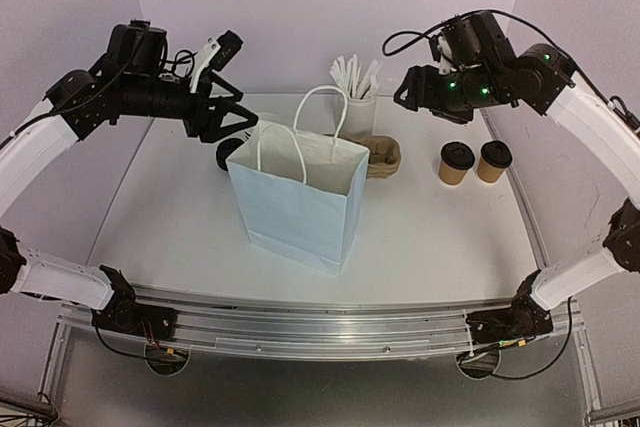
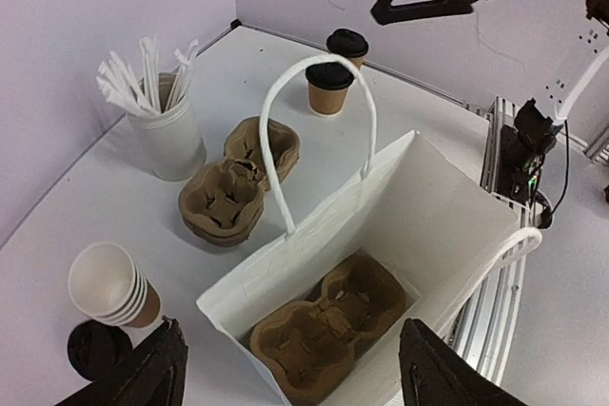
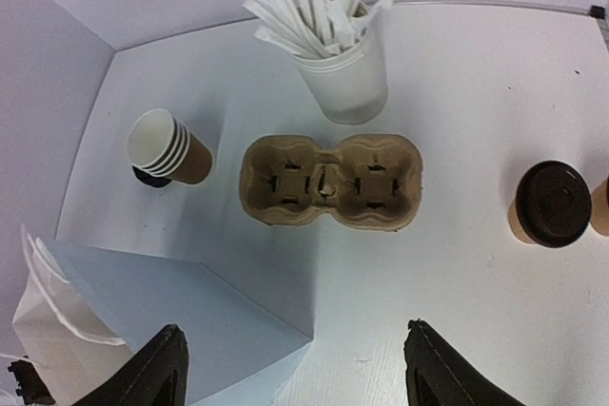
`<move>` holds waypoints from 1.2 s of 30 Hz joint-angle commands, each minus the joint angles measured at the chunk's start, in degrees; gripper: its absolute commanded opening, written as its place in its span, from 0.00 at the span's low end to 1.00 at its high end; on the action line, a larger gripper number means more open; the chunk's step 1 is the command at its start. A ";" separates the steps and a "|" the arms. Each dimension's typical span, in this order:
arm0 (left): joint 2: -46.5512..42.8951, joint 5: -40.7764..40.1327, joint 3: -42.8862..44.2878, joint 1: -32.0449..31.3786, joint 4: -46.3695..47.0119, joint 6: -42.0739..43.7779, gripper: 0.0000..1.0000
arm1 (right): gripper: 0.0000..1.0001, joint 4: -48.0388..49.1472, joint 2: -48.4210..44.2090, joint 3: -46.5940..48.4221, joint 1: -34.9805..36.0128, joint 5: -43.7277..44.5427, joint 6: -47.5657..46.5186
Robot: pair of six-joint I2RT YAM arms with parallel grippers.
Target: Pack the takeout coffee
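The top external camera looks from above and behind the near edge of the table (image 1: 450, 237), facing down and forward, far enough to hold the whole surface. The left wrist camera hangs close over the open mouth of the blue bag (image 2: 447, 206). It looks steeply down and across, with the lidded cups (image 2: 330, 86) far off at 12 o'clock. The right wrist camera faces almost straight down on the carrier stack (image 3: 330, 181), with the bag corner at 7 o'clock. Both wrist views share that stack, the stick holder (image 3: 347, 78) and the empty cups (image 3: 166, 145). The cup at 3 o'clock there is probably one of the same pair.
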 commanded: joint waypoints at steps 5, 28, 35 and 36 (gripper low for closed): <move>17.78 8.07 19.76 2.14 -19.65 30.91 0.82 | 0.77 -15.27 2.43 2.64 -11.54 1.06 2.65; 34.39 13.53 35.50 3.02 -35.23 44.78 0.58 | 0.86 -14.38 18.29 5.38 -31.76 -11.31 -15.24; 35.22 13.40 35.23 3.01 -35.17 44.76 0.38 | 0.85 -11.93 18.38 2.83 -32.17 -11.61 -15.69; 35.45 12.98 35.34 3.02 -34.96 44.72 0.37 | 0.85 -11.77 18.37 2.67 -32.17 -11.49 -15.72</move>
